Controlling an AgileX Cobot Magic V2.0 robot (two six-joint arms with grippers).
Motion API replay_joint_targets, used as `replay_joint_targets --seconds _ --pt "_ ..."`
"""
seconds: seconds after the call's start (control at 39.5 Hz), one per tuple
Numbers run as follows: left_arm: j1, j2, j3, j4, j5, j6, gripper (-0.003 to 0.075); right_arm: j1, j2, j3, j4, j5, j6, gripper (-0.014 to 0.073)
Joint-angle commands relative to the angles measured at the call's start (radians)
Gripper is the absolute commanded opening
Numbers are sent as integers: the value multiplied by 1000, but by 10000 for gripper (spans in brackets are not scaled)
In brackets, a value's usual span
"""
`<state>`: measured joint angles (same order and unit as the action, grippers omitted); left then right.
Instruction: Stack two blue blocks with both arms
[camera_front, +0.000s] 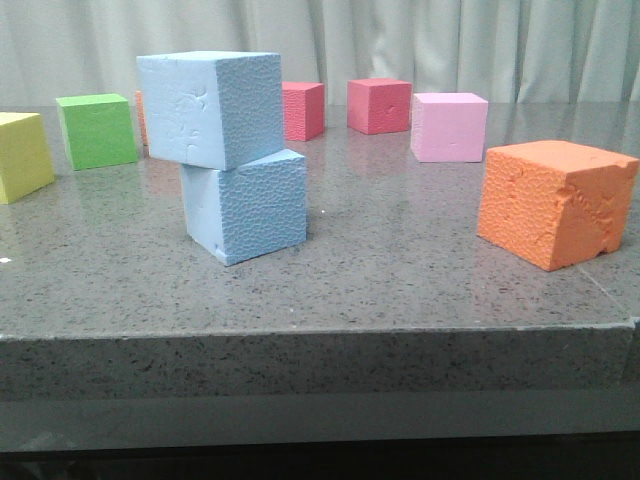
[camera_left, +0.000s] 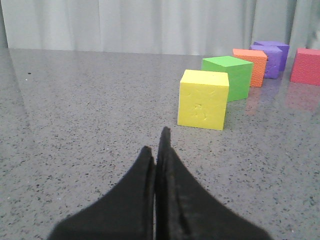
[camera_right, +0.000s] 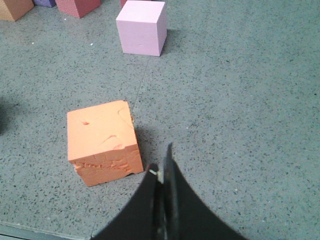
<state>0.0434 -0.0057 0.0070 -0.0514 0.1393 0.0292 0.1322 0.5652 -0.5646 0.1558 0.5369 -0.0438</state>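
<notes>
Blue blocks stand finished as a stack, neither gripper touching them: the left gripper (camera_left: 156, 150), fingers pressed together on nothing, points low over the table (camera_left: 75, 125) toward a yellow cube (camera_left: 202, 100), and the right gripper (camera_right: 161, 172), likewise closed and empty, hangs just beside the orange cube (camera_right: 104, 141). Left of that orange cube, the smooth blue block (camera_front: 210, 107) sits on the pebbled blue block (camera_front: 246, 205), offset leftward and overhanging, apparently released slightly off-centre. Both arms appear parked clear.

A lab-like test bench: speckled grey stone table (camera_front: 400, 270), pale curtain (camera_front: 450, 45) backdrop.
</notes>
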Motion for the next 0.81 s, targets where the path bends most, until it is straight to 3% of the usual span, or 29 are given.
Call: replay_joint_targets --seconds 0.0,0.3,0.46,0.63,0.78 --pt "3 -18 1 -6 -90 -8 -20 -4 0 -27 7 -69 -10 -61" --pt "3 -18 1 -6 -90 -8 -20 -4 0 -25 2 -69 -10 -61" --pt "3 -18 1 -6 -90 -8 -20 -4 -13 10 -92 -152 -11 -61" --pt "3 -18 1 -6 -90 -8 -20 -20 -126 176 -139 -335 -11 -61" --pt "3 -18 1 -6 -90 -8 -20 -83 -283 336 -137 -379 -11 -61"
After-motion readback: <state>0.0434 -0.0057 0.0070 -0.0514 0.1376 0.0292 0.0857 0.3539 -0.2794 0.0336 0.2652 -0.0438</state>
